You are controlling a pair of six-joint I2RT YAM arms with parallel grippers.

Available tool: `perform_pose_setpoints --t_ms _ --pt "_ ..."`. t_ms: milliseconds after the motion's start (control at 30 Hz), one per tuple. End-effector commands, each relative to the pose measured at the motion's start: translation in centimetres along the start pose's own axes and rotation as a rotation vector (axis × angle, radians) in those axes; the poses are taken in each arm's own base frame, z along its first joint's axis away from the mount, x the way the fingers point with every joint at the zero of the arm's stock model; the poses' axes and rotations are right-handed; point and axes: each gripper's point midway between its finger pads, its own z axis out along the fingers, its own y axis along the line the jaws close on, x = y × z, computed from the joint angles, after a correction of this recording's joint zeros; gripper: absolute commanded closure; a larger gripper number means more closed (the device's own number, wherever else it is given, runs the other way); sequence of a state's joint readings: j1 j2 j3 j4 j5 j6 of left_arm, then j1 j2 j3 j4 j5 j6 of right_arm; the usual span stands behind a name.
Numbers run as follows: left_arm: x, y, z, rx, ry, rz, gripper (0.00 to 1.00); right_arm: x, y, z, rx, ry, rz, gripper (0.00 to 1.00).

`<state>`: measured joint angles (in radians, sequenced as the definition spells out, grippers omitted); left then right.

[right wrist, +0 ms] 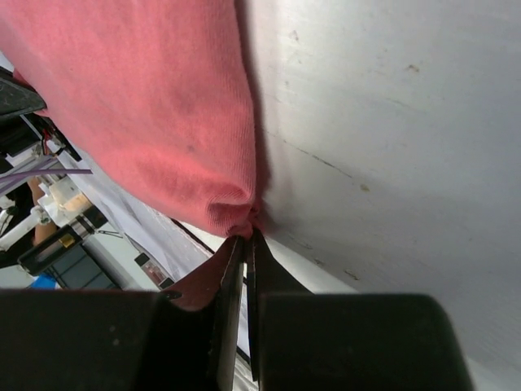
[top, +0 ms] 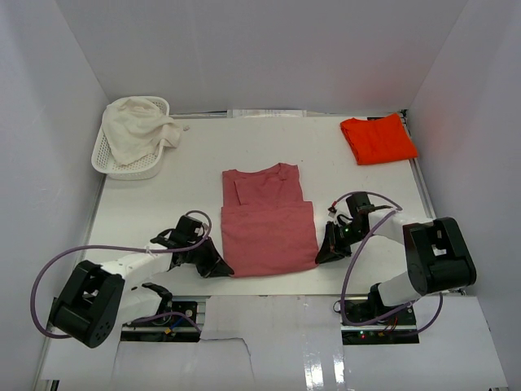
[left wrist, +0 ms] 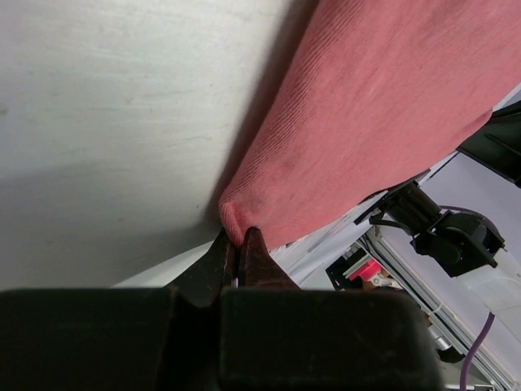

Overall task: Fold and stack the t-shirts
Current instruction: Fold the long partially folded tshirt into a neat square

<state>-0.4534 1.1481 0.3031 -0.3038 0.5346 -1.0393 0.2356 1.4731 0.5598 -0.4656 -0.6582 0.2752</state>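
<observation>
Rose-red t-shirt (top: 267, 220) lies flat in the middle of the bench (top: 146, 212), its long axis running from the arms toward the far side, collar at the far end. Left end effector (top: 221, 269) is pressed together on the near left hem corner; right end effector (top: 324, 257) pinches the near right corner (both wrist views show cloth bunched at the tips). The shirt lies beyond both, so the next fold likely carries the hem toward the collar. Orange-red t-shirt (top: 378, 138) sits folded, far right.

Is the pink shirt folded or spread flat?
Partly folded: no sleeves stick out of the pink shirt, and a layer edge crosses its middle.
</observation>
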Motion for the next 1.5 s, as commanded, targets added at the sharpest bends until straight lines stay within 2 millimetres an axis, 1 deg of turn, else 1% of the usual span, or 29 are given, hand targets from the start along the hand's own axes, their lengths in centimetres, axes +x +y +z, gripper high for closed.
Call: perform_pose_setpoints --t_ms 0,33,67,100,167,200,300,367,433,533,600,633,667,733,767,833,867,900,967,1000,1067,1100,1167,1200,1233,1300,1333,1467 --pt "-1.7 0.3 0.0 -0.038 -0.077 0.022 0.98 -1.8 0.9 -0.9 -0.012 -0.062 -0.069 0.92" --pt "-2.1 -0.4 -0.4 -0.028 -0.090 0.030 0.99 -1.6 1.1 -1.0 -0.018 -0.060 -0.067 0.92" --pt "-2.0 -0.3 -0.6 -0.040 -0.090 0.027 0.99 -1.5 1.4 -1.3 -0.024 -0.071 -0.073 0.92" --pt "-2.2 -0.7 -1.0 -0.032 -0.108 0.036 0.99 -1.2 1.5 -1.4 -0.027 -0.072 -0.074 0.92" --pt "-2.5 -2.0 -1.9 -0.011 -0.130 0.052 0.99 -0.5 1.8 -1.8 -0.034 -0.077 -0.074 0.92" --pt "-2.3 -1.8 -2.0 -0.020 -0.124 0.047 0.99 -0.4 2.0 -2.0 -0.035 -0.081 -0.078 0.92" --pt "-2.3 -3.1 -2.9 0.005 -0.131 0.055 0.99 0.0 2.9 -2.8 -0.052 -0.093 -0.092 0.92" --pt "-2.2 -3.9 -3.5 0.022 -0.131 0.063 0.99 -0.2 3.5 -3.4 -0.053 -0.111 -0.113 0.92" --pt "-2.1 -4.1 -3.8 0.028 -0.132 0.063 0.99 0.2 3.6 -3.7 -0.049 -0.103 -0.115 0.92" --pt "-1.8 -4.4 -4.0 0.040 -0.127 0.060 0.99 0.1 3.9 -3.9 -0.056 -0.109 -0.122 0.92" --pt "-2.0 -5.0 -4.4 0.051 -0.139 0.067 0.99 -0.5 4.6 -4.3 -0.068 -0.119 -0.137 0.92" --pt "-2.1 -5.0 -4.6 0.044 -0.141 0.067 0.99 -0.7 4.9 -4.6 -0.068 -0.124 -0.140 0.92" --pt "-2.4 -5.6 -4.9 0.047 -0.155 0.076 0.99 -1.3 5.5 -5.1 -0.071 -0.140 -0.160 0.92" --pt "-2.4 -6.0 -5.3 0.048 -0.159 0.079 0.99 -1.6 6.1 -5.8 -0.068 -0.146 -0.170 0.92" --pt "-2.5 -6.4 -5.6 0.057 -0.168 0.085 0.99 -2.4 6.9 -6.5 -0.068 -0.169 -0.194 0.92" --pt "-2.7 -6.7 -5.8 0.062 -0.175 0.085 0.99 -2.9 7.5 -7.2 -0.062 -0.178 -0.203 0.92" --pt "-2.9 -6.9 -6.0 0.060 -0.186 0.086 0.99 -3.2 7.9 -7.6 -0.062 -0.185 -0.210 0.92" --pt "-3.1 -7.4 -6.3 0.066 -0.194 0.091 0.99 -3.9 8.7 -8.2 -0.068 -0.200 -0.233 0.92" --pt "-3.5 -7.8 -6.5 0.066 -0.205 0.095 0.99 -4.4 9.3 -8.8 -0.067 -0.209 -0.241 0.92" --pt "-3.7 -8.3 -6.8 0.072 -0.214 0.102 0.99 -5.1 10.0 -9.3 -0.070 -0.225 -0.260 0.92" --pt "-4.1 -8.7 -7.1 0.075 -0.225 0.108 0.99 -5.7 10.6 -9.9 -0.068 -0.233 -0.271 0.92" --pt "-4.5 -9.2 -7.3 0.081 -0.234 0.113 0.99 -6.5 11.3 -10.4 -0.072 -0.249 -0.284 0.92" --pt "-5.1 -9.6 -7.6 0.084 -0.249 0.116 0.99 -7.2 11.9 -10.9 -0.071 -0.257 -0.296 0.92" --pt "-5.6 -10.2 -8.0 0.090 -0.258 0.125 0.99 -7.7 12.1 -10.9 -0.070 -0.254 -0.298 0.92" --pt "-6.2 -10.4 -8.3 0.093 -0.272 0.120 0.99 -8.4 12.8 -11.6 -0.074 -0.273 -0.318 0.92" --pt "-7.3 -10.9 -8.8 0.090 -0.294 0.125 0.99 -9.2 13.1 -11.7 -0.072 -0.273 -0.318 0.92" --pt "-7.8 -12.1 -9.6 0.107 -0.314 0.142 0.99 -9.8 13.8 -12.2 -0.077 -0.288 -0.336 0.92" --pt "-9.8 -13.9 -10.7 0.113 -0.347 0.164 0.99 -11.6 14.5 -12.3 -0.085 -0.288 -0.341 0.92"
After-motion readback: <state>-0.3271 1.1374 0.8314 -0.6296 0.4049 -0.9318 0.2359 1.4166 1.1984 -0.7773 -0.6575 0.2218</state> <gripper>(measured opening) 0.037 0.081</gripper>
